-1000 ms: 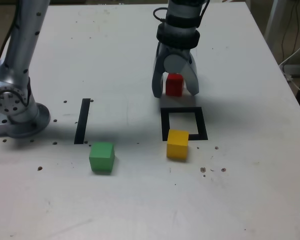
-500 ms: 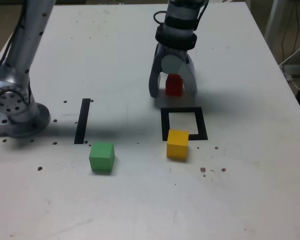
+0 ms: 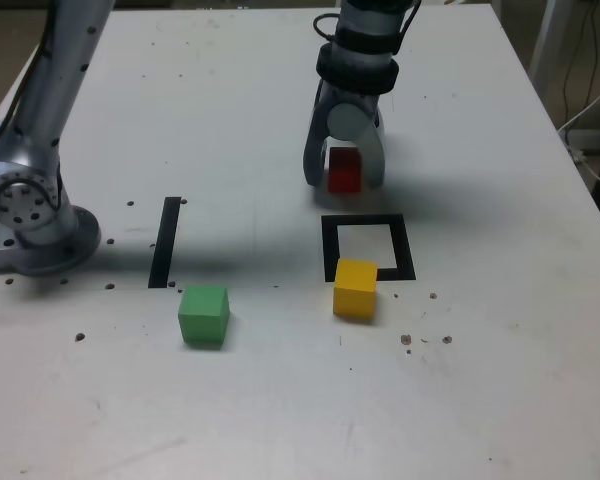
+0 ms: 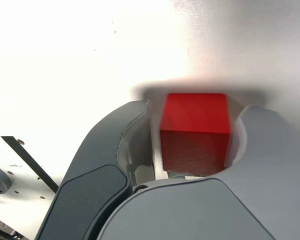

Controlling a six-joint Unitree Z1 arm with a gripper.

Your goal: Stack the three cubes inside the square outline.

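The red cube (image 3: 344, 170) (image 4: 195, 125) rests on the white table just behind the square outline (image 3: 329, 250) of black tape. My gripper (image 3: 343, 180) (image 4: 197, 110) stands over it, pointing down, with one finger close on each side of the cube. Only thin slivers show between fingers and cube in the wrist view, so contact cannot be made out. The yellow cube (image 3: 355, 288) sits at the outline's near edge, overlapping the tape. Further toward the exterior view's left lies the green cube (image 3: 203, 313), on its own.
A straight black stripe (image 3: 165, 240) (image 4: 30, 160) lies on the table left of the outline in the exterior view. The arm's base (image 3: 30, 220) stands at the left edge. Cables hang past the table's right edge (image 3: 590, 110).
The fingers have drawn in from a wide straddle to close beside the red cube. The cube is still on the table in the same spot; yellow and green cubes are unmoved.
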